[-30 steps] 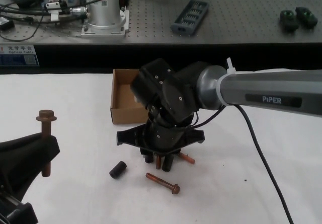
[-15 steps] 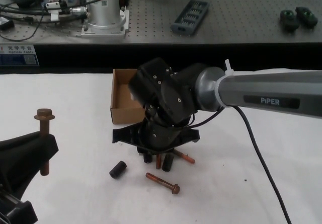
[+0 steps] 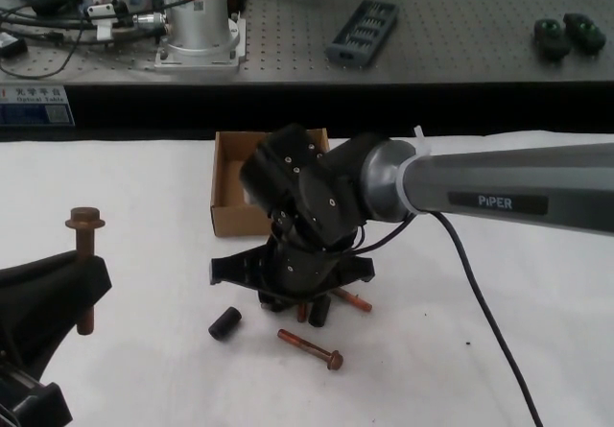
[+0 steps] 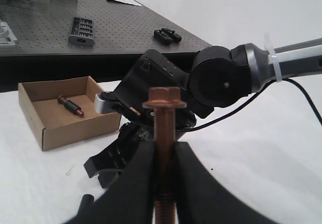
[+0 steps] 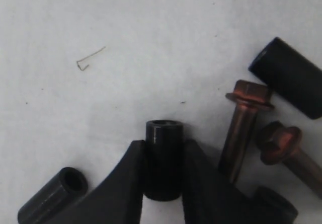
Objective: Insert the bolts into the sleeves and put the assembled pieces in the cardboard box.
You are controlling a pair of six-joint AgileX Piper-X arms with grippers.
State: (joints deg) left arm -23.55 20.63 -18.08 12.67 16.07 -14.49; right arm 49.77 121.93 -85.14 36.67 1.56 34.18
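Now my right gripper (image 5: 164, 148) clamps a sleeve (image 5: 163, 159) just beside the cardboard box's (image 3: 238, 222) near wall, open ends sideways; my left gripper (image 4: 163, 147), well left of the box, pinches a bolt (image 4: 164, 114) upright, head up.

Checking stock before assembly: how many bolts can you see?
5 bolts: one in the left gripper, one sleeved in the box, three on the cloth by the right gripper. More may hide under it.

I'm seeing a white tabletop (image 3: 537, 369) spreading under the right end effector (image 3: 293, 300), a grey perforated board (image 3: 460, 34) sitting beyond it.
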